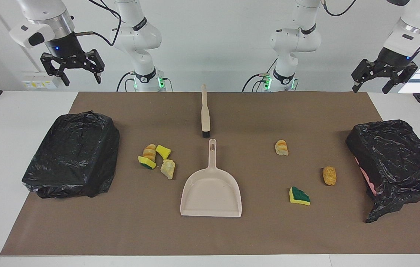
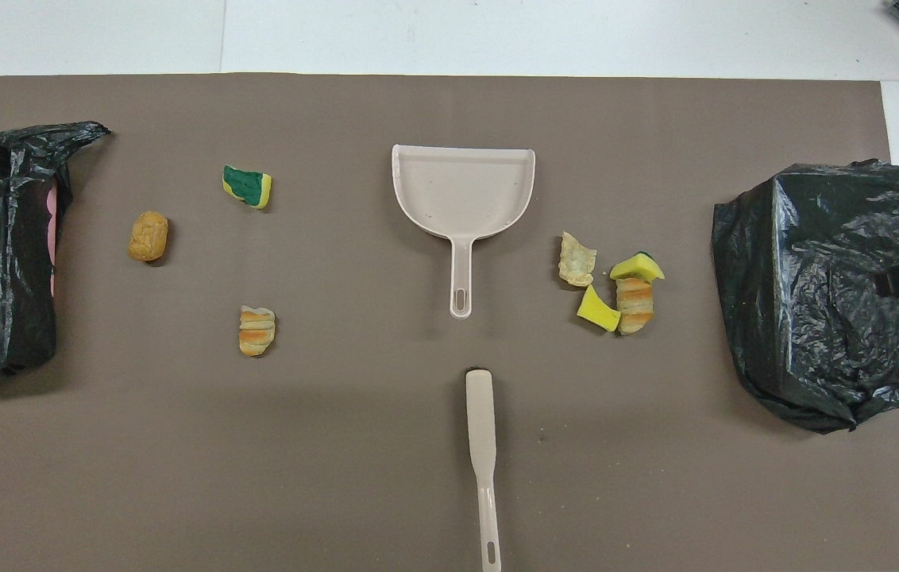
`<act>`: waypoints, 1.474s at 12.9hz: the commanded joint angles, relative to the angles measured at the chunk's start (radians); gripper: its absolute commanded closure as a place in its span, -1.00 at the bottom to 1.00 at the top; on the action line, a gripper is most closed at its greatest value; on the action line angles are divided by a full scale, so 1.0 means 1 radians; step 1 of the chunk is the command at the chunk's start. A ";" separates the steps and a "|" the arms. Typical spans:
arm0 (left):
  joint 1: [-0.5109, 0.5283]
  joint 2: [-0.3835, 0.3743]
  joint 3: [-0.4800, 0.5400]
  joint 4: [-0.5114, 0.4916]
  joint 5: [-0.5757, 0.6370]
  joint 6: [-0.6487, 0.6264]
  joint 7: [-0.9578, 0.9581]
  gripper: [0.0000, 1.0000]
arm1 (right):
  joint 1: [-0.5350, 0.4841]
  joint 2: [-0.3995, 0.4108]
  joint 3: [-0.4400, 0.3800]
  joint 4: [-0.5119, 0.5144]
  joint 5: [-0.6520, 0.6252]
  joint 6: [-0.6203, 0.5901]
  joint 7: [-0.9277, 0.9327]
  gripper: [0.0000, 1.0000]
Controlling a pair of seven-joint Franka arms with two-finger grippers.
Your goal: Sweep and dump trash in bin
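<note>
Dustpan (image 1: 211, 189) comes first, lying flat on the brown mat (image 1: 210, 237) in the middle of the counter (image 1: 9, 148), its mouth turned away from the robots and its handle pointing back at them. Just nearer to the robots, in line with that handle, lies the brush (image 1: 205, 111), bristles toward the pan.

Trash is scattered to either side of the pan: a tight cluster of four scraps (image 1: 156, 159), sponge pieces and bread-like lumps touching one another, toward the right arm's end, and three loose ones toward the left arm's end, a green-topped sponge piece (image 1: 299, 195), an orange lump (image 1: 329, 175) and a striped lump (image 1: 281, 147), well apart from each other. A black-bagged bin (image 1: 72, 155) sits at the right arm's end and another black-bagged bin (image 1: 395, 163) at the left arm's.

These scraps look light and soft; they should slide easily but may roll or tumble past the pan's lip, so slow strokes seem wise. Both tools are stiff plastic, best gripped mid-handle.

Raised over the two bins, the right gripper (image 1: 80, 76) and left gripper (image 1: 371, 87) both wait, jaws spread wide and empty.
</note>
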 commanded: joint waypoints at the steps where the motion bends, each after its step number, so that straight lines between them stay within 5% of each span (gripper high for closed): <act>1: 0.008 -0.021 -0.006 -0.021 0.019 0.009 0.013 -1.00 | -0.004 -0.003 0.001 0.002 0.012 -0.016 -0.020 -1.00; 19: -0.012 -0.038 -0.025 -0.043 0.013 -0.014 -0.006 -1.00 | -0.004 -0.003 0.001 0.002 0.012 -0.014 -0.025 -1.00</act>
